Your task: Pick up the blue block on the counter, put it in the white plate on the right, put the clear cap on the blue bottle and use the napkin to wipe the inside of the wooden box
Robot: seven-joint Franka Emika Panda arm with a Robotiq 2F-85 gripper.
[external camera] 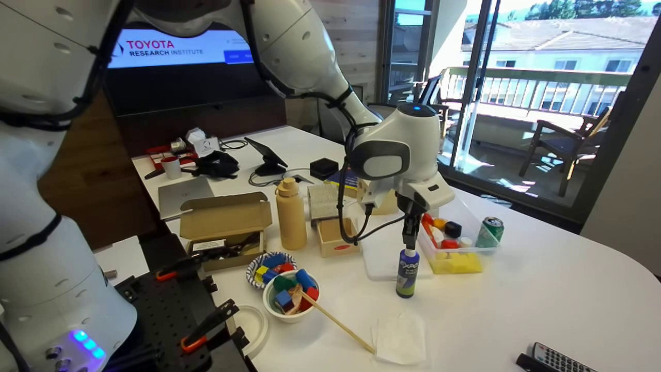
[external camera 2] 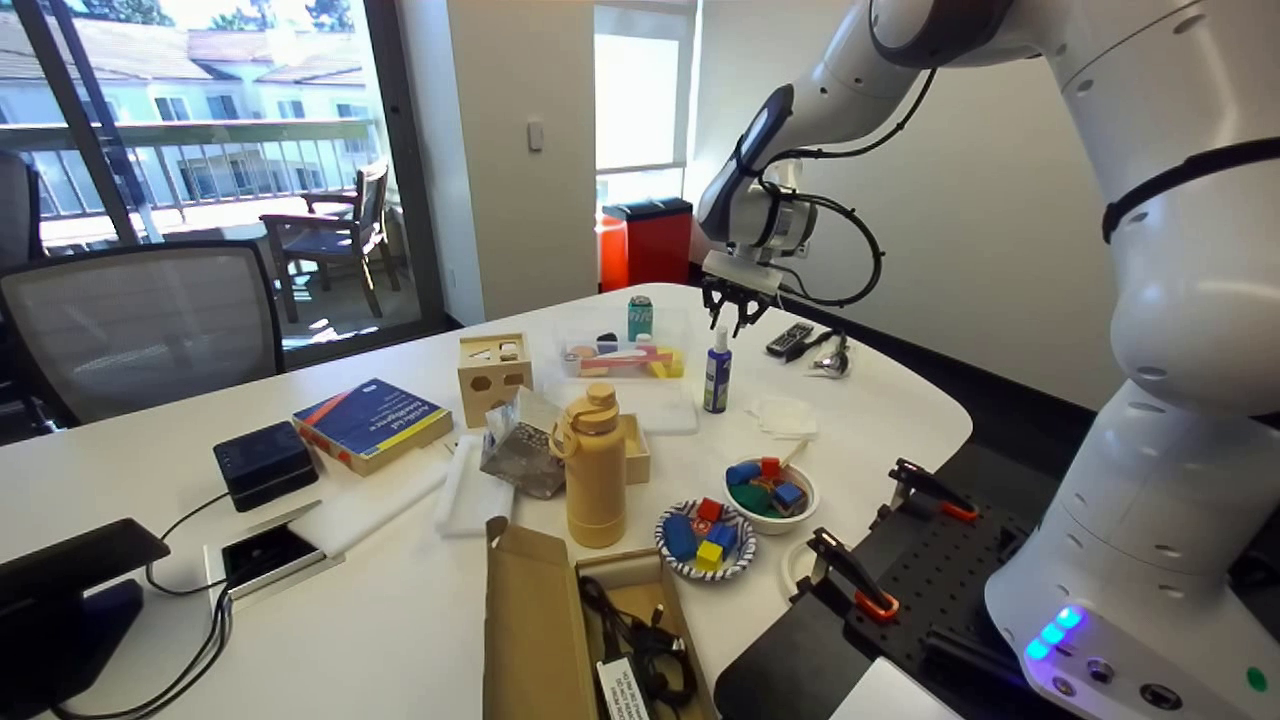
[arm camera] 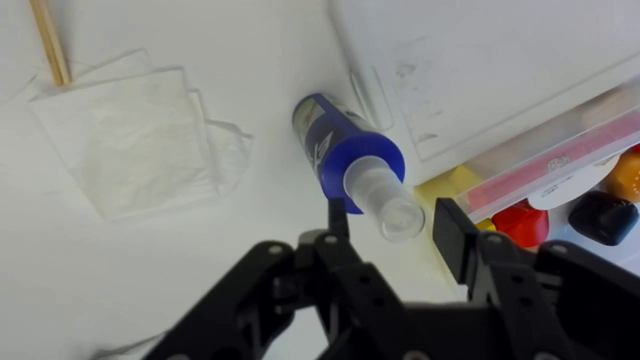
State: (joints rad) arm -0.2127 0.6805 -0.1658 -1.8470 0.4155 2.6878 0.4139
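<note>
The tool is set with its fingers spread apart; in the wrist view, the clear cap appears between them. The cap sits atop the blue bottle, upright on the surface near frame centre. The napkin lies flat at the left of the frame

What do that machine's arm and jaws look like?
The arm is smooth, rounded and white, with black cables strapped along it and three blue lights glowing on its base. The jaws are black, slim and jointed, dotted with small round pins.
</note>
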